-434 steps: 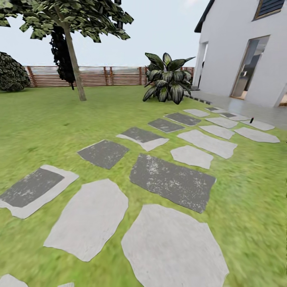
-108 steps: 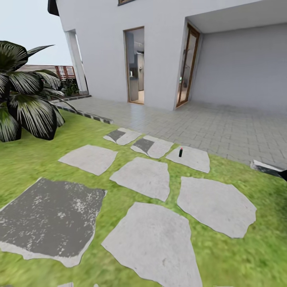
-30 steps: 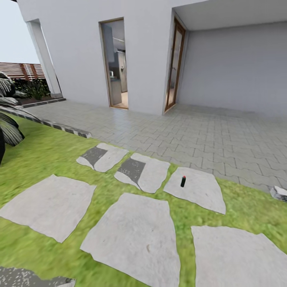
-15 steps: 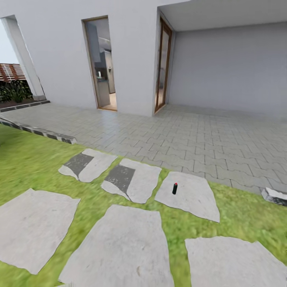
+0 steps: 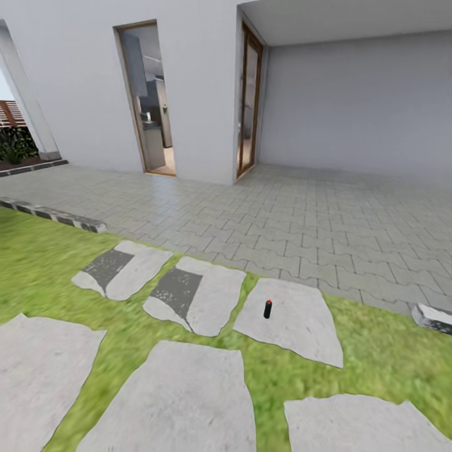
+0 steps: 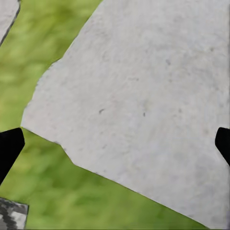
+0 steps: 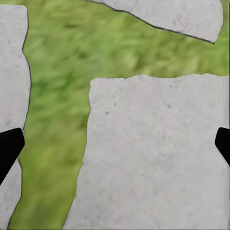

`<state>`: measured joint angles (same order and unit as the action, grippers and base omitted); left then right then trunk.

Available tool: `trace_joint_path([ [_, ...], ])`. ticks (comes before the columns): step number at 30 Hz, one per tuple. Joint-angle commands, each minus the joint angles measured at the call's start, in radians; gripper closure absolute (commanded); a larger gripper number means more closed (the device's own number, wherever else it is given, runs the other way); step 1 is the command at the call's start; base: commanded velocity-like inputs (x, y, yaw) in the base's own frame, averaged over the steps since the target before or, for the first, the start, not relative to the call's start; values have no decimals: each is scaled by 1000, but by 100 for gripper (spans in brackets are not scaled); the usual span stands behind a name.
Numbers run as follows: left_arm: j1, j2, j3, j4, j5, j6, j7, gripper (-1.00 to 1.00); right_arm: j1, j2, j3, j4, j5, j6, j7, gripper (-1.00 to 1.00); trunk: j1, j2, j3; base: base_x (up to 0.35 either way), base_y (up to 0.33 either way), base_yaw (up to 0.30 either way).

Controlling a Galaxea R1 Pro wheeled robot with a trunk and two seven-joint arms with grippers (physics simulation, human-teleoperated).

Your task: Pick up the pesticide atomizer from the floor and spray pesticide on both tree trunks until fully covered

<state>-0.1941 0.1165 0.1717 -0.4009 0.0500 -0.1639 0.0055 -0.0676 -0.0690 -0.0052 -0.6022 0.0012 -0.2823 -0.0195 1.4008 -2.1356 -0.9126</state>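
Note:
The pesticide atomizer (image 5: 268, 309), a small dark bottle with a red cap, stands upright on a pale stepping stone (image 5: 295, 326) near the lawn's edge in the head view. The trees and their trunks are out of view. My left gripper (image 6: 115, 146) hangs open over a pale stone and grass, its black fingertips (image 6: 8, 148) wide apart. My right gripper (image 7: 115, 146) is open as well above another stone and a strip of grass, with nothing between its fingertips (image 7: 9, 146).
Grey stepping stones (image 5: 194, 295) cross the green lawn (image 5: 44, 263). Beyond lies a paved patio (image 5: 301, 220) before a white house with an open doorway (image 5: 147, 103) and a glass door (image 5: 248, 103). A stone kerb (image 5: 56, 216) edges the grass at left.
The camera has moved forward and swung right. The atomizer now sits lower and closer in the head view, and the broad-leaved plant has slid out at left.

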Motion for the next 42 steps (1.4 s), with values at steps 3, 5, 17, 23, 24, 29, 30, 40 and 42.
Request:
trace_joint_path([
  [3, 0, 0, 0, 1, 5, -3, 1, -100, 0, 0, 1, 1, 0, -3, -2, -100, 0, 0, -1, 286, -144, -1],
  [5, -1, 0, 0, 1, 5, -3, 1, -100, -1, 1, 1, 0, 0, -3, -2, -100, 0, 0, -1, 286, -144, 0],
  [17, -1, 0, 0, 1, 6, -3, 1, -100, 0, 1, 1, -1, 0, -3, -2, -100, 0, 0, -1, 283, -153, 0],
  [23, -1, 1, 2, 1, 11, -2, 1, -100, -1, 1, 1, -1, 0, -3, -2, -100, 0, 0, -1, 277, -148, 0],
  [24, -1, 1, 2, 1, 11, -2, 1, -100, -1, 1, 1, -1, 0, -3, -2, -100, 0, 0, -1, 262, 24, 0],
  [29, -1, 2, 2, 1, 13, -2, 1, -100, -1, 1, 1, -1, 0, -3, -2, -100, 0, 0, -1, 263, 139, 0],
  [30, -1, 2, 2, 1, 13, -3, 1, -100, -1, 1, 1, -1, 0, -3, -2, -100, 0, 0, -1, 264, 186, 0],
  [40, -1, 2, 2, 1, 13, -2, 1, -100, -1, 1, 1, -1, 0, -3, -2, -100, 0, 0, -1, 258, 210, 0],
  [42, -1, 2, 2, 1, 13, -2, 1, -100, 0, 0, 1, -1, 0, -3, -2, -100, 0, 0, -1, 234, 236, 0],
])
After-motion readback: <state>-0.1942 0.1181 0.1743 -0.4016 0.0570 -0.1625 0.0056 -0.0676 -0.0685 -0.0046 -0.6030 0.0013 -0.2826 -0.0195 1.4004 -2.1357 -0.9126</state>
